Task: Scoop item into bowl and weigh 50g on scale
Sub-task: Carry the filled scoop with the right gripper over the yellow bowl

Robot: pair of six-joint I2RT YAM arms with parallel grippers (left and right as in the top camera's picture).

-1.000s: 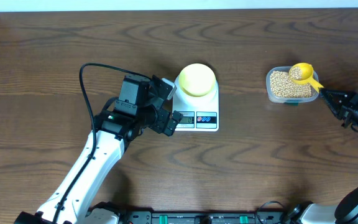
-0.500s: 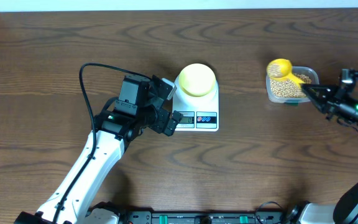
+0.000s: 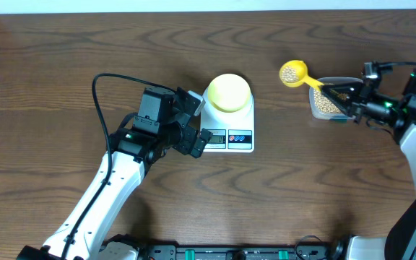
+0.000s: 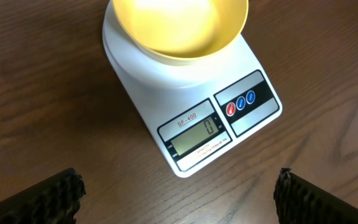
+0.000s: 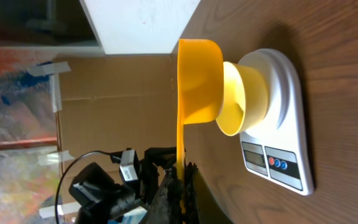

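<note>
The pale yellow bowl (image 3: 227,92) sits empty on the white scale (image 3: 230,137), whose display (image 4: 195,134) reads 0. My right gripper (image 3: 328,92) is shut on the handle of the bright yellow scoop (image 3: 293,73). The scoop carries a load of tan beans (image 3: 289,72) in the air, between the clear tub (image 3: 323,107) and the scale. In the right wrist view the scoop (image 5: 197,81) hangs level in front of the bowl (image 5: 242,102), its handle clamped in my gripper (image 5: 183,186). My left gripper (image 3: 196,121) rests open just left of the scale, its fingertips (image 4: 53,194) wide apart.
The tub still holds many beans (image 3: 326,106) and lies partly under my right gripper. A black cable (image 3: 103,79) loops over the left arm. Brown wooden table (image 3: 63,58) all around; its far edge meets a white wall.
My right gripper has lifted the loaded scoop out of the tub and carried it left toward the scale. The left arm, bowl and scale have stayed put.
</note>
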